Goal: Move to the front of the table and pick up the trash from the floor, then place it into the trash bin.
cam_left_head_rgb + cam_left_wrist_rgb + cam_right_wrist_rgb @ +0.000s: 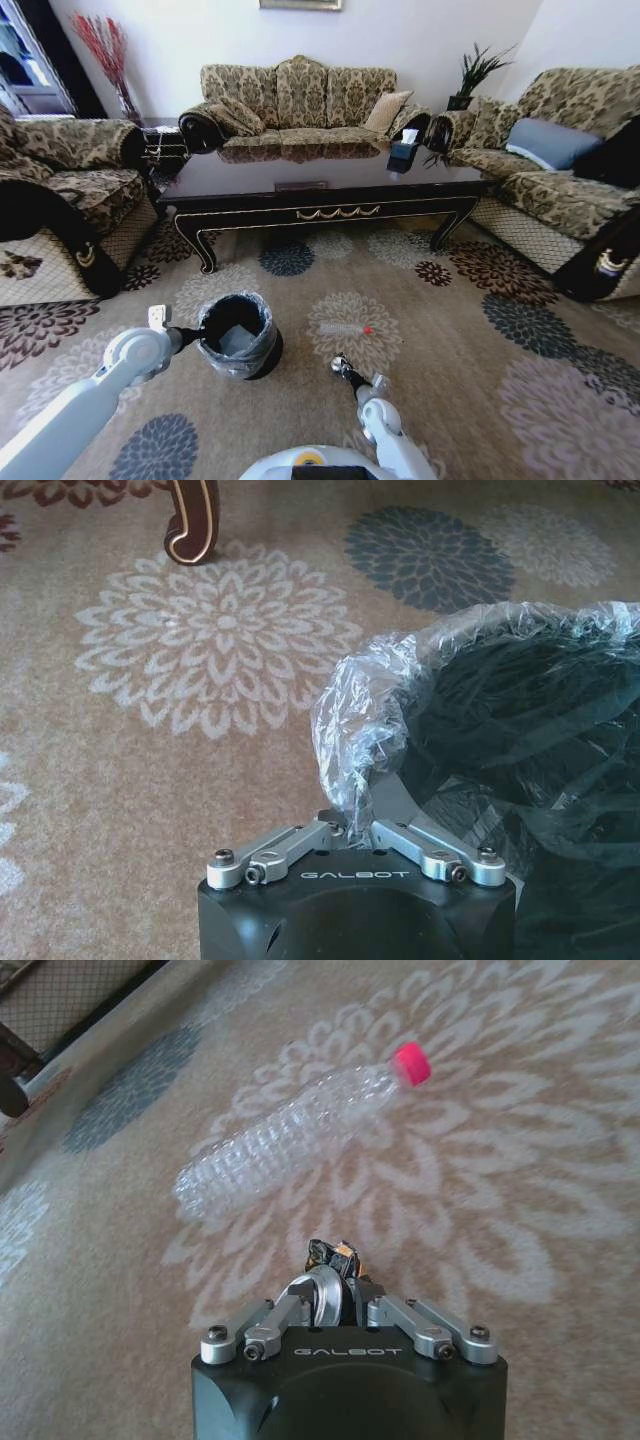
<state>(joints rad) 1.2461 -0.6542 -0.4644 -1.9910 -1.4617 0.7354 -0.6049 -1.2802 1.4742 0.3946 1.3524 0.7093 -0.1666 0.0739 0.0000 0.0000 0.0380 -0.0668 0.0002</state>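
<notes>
The left gripper point(352, 825) is pinching the folded-over edge of the grey plastic bag point(365, 720) on the rim of the trash bin point(238, 335). Its fingertips are hidden under the crinkled plastic, so only the silver links behind them show. The bin stands on the floor point(470, 400), in front of the table point(320, 190) and well apart from it. Inside the bin the bag looks dark and wrinkled. In the head view something grey and flat lies at the bottom, but it is hard to tell what it is. In the left wrist view, one curved table leg point(192, 520) stands past the bin on the carpet, and its top is cut off.

The right gripper point(335, 1260) is low over the floor, beside the bin on its right. Its fingers are partly open, holding a small, round, shiny silver piece of trash with a crumpled dark and orange-brown bit at its end. The piece is too small to make out well.

Just past the right gripper lies a clear plastic bottle point(285, 1140) with a pink-red cap point(411, 1063). It rests on its side on a pale flower medallion point(352, 330), apart from the gripper. In the head view the bottle is only a faint streak with a red spot, to the right of the bin and between the bin's side and the table.

On the tabletop, near its far right corner, sits a dark tissue box point(404, 152). Sofas stand around the table, cut off at the edges.
</notes>
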